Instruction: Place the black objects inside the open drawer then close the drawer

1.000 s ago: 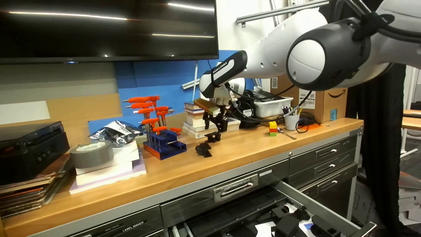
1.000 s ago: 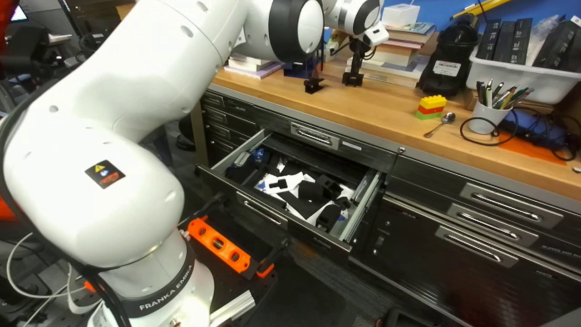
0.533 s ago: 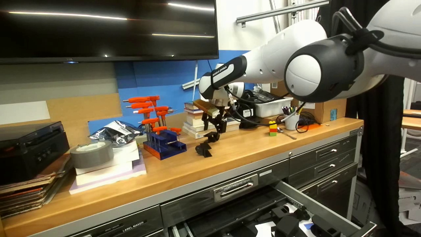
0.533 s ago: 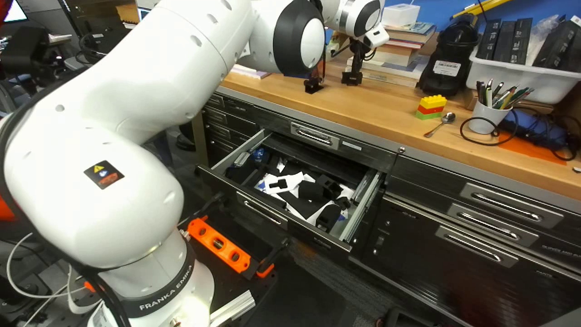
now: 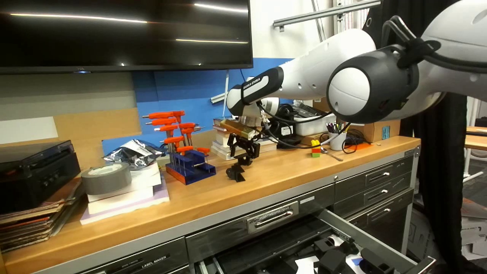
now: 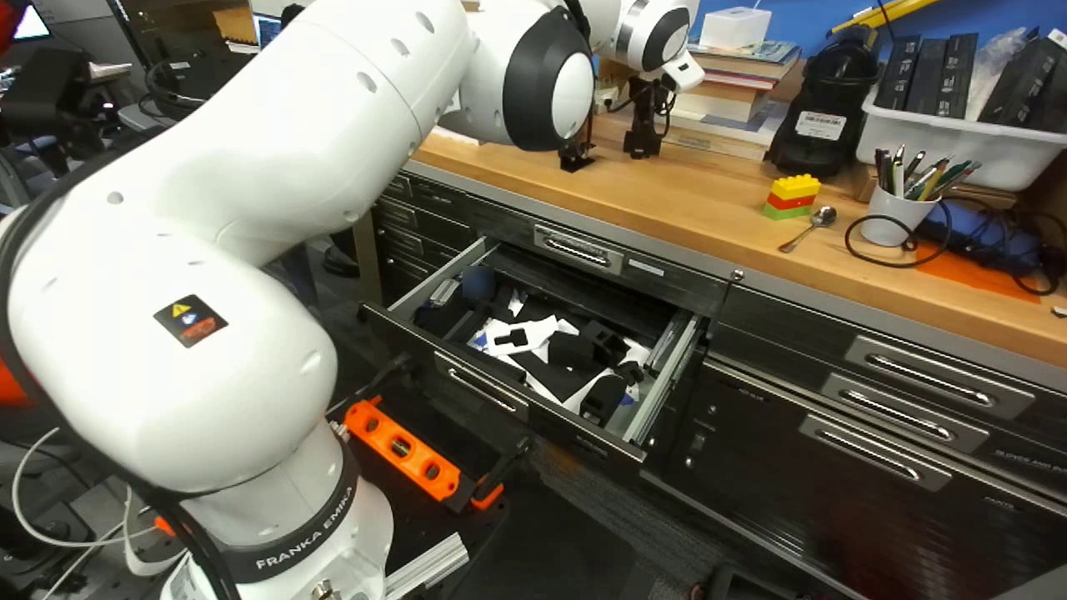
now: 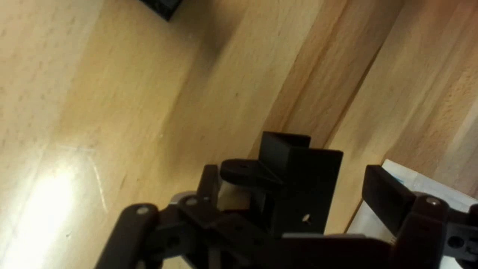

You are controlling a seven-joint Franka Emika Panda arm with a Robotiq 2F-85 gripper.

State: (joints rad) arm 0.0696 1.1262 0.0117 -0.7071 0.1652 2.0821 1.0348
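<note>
Two small black pieces are on the wooden benchtop. One (image 7: 302, 183) stands between my gripper's fingers in the wrist view, nearer the left finger. My gripper (image 7: 293, 174) is open around it, with a gap to the right finger (image 7: 388, 198). In an exterior view the gripper (image 5: 243, 152) is low over this piece and partly hides it. The second black piece (image 5: 236, 173) lies beside it, towards the bench's front. It shows at the top edge of the wrist view (image 7: 162, 5). The drawer (image 6: 567, 429) is pulled open below, with several black pieces (image 6: 571, 350) inside.
A blue stand (image 5: 190, 167) with orange-handled tools is near the pieces. Stacked books (image 5: 226, 148) are behind the gripper. Toy bricks (image 6: 792, 197), a spoon (image 6: 813, 225), a pen cup (image 6: 892, 217) and a white bin (image 6: 959, 146) are along the bench.
The arm has come down, and the gripper is lower around the black piece. It has shifted slightly left in an exterior view. The drawer and the second piece have not moved.
</note>
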